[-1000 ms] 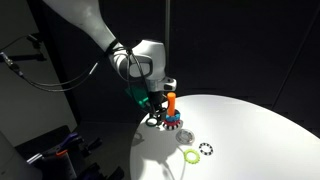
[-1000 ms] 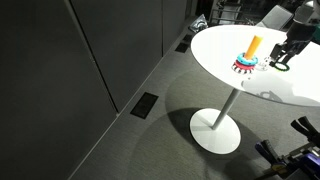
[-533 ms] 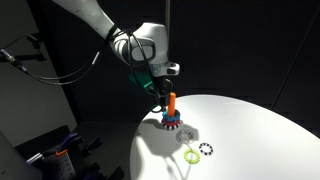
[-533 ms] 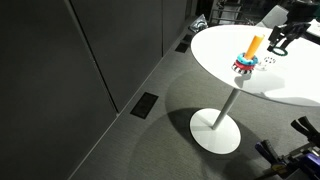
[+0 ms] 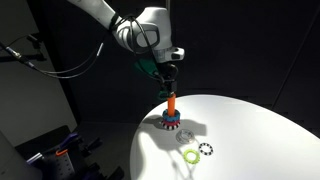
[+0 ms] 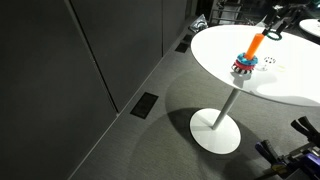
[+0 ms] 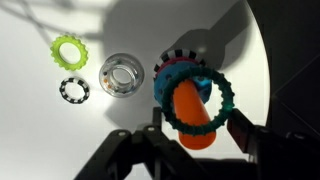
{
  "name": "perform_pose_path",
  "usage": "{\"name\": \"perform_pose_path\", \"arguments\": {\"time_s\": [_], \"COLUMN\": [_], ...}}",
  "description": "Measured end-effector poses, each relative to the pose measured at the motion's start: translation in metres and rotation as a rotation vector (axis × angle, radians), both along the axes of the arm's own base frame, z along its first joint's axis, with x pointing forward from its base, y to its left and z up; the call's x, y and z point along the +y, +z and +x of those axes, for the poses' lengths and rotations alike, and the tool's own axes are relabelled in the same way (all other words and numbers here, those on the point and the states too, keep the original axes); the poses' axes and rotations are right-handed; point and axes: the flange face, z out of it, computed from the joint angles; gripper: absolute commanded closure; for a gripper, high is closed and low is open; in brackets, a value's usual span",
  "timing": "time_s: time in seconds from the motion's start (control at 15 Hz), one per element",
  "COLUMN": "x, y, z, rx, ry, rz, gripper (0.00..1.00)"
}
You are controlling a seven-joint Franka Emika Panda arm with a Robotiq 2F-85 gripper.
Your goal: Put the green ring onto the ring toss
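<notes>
In the wrist view my gripper (image 7: 198,124) is shut on the dark-green ring (image 7: 222,95), one finger at each side of it. The ring hangs level beside the top of the orange peg (image 7: 188,118) of the ring toss, and the peg's top shows past its rim. The red, blue and dark base (image 7: 178,72) lies below. In both exterior views the gripper (image 5: 168,80) (image 6: 272,28) hovers just beside the peg top (image 5: 171,103) (image 6: 256,45). The base (image 5: 171,123) (image 6: 245,66) stands near the table edge.
A yellow-green toothed ring (image 7: 68,48) (image 5: 190,155), a black toothed ring (image 7: 74,89) (image 5: 207,150) and a clear ring (image 7: 121,75) lie on the white round table (image 5: 255,130) (image 6: 215,50) beside the ring toss. The table edge is close to the base.
The gripper has risen from above the table beside the base to just beside the peg top, carrying the green ring. The ring toss and the other rings have not moved.
</notes>
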Motion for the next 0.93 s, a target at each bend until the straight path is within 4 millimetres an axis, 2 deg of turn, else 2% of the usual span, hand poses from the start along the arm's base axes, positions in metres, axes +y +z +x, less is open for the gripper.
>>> {"name": "perform_pose_path", "arguments": {"time_s": [0.27,0.47,0.93], "x": [0.001,0.000,-0.003], "y": [0.015,0.018,-0.007], "z": [0.013,0.022,0.044], "rx": [-0.032,-0.033,-0.010], "ry": [-0.023,-0.042,-0.075], "rz": [-0.002,-0.001,0.005], "gripper": [0.58,0.58,0.58]}}
